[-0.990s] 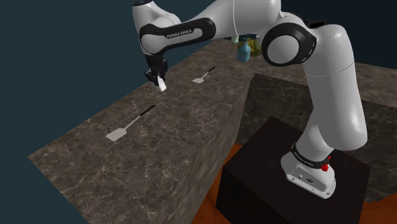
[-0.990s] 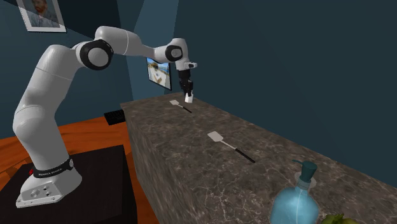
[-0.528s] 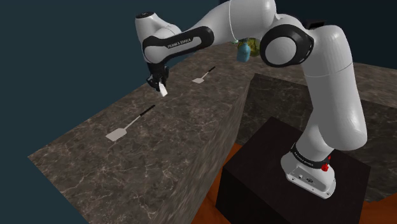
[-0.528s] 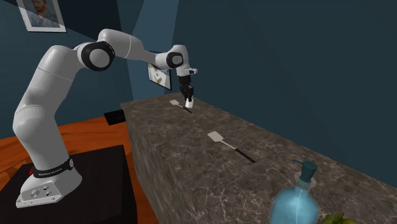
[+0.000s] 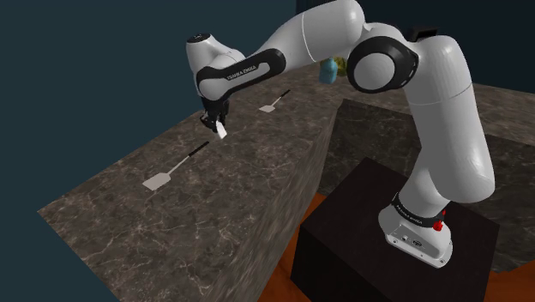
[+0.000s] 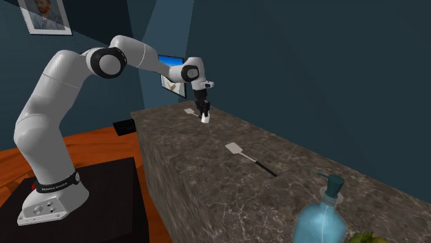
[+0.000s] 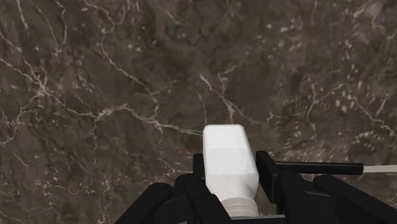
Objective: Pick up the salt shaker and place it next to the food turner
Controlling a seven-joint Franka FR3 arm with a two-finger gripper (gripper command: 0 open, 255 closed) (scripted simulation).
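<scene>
Wrist view: white salt shaker (image 7: 230,162) pinched between jaws, long axis along them, base toward dark veined bench (image 7: 95,95), low over it near edge away from stand. Handle tip of food turner (image 7: 318,168) just beside jaws; short descent probably suffices.

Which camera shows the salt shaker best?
Wrist view: the white salt shaker sits close up, clasped by the gripper. The shoulder and second exterior views show it small and far off.
</scene>
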